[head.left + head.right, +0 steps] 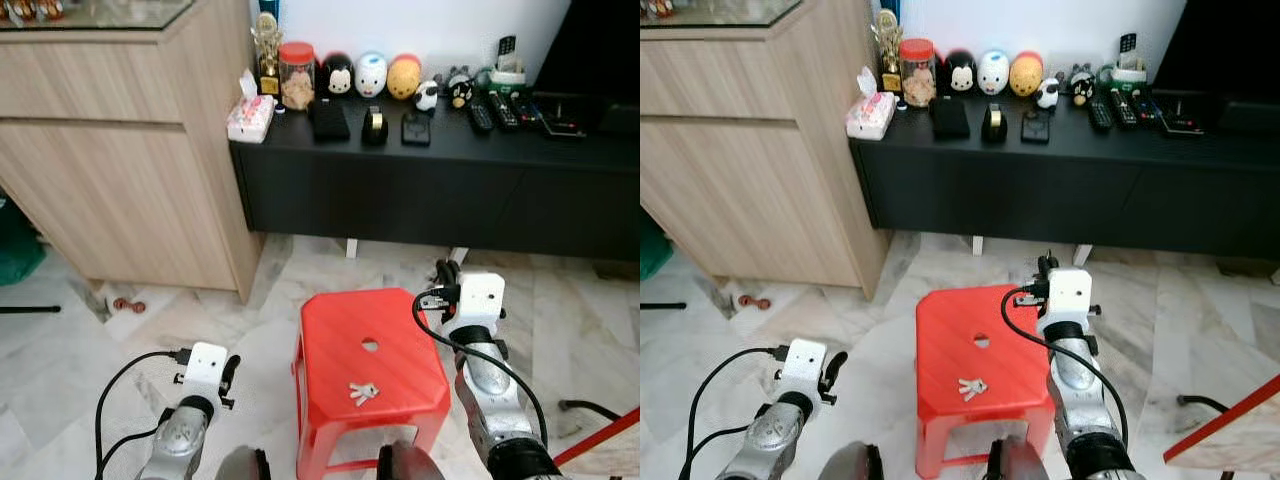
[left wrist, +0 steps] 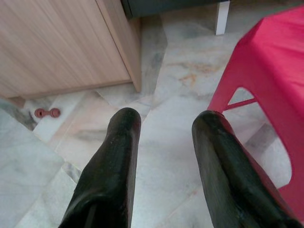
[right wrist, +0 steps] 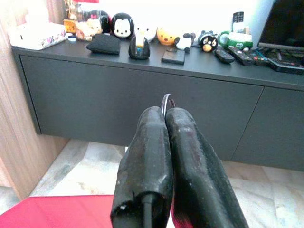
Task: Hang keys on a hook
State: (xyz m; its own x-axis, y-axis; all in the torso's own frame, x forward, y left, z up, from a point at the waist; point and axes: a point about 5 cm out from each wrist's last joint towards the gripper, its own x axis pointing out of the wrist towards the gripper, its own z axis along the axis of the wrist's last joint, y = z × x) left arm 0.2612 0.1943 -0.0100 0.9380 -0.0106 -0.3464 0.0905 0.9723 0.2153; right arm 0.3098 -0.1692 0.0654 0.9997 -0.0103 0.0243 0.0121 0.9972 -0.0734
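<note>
A: Red stool (image 1: 340,330) carries white keys (image 1: 363,392) near its front edge. Right tool (image 3: 165,116) pinched on a thin ring; left tool (image 2: 164,123) spread, empty.
B: No hook visible; locate it before approaching.

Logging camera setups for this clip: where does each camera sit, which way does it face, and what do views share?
Left eye: on the head, looking forward and down at the red stool with keys; both arms show.
Right eye: same scene; shares the black cabinet.
Left wrist: along the open left pincer toward the floor, stool edge alongside.
Right wrist: along the right pincer, shut on a thin metal loop, facing the cabinet.
</note>
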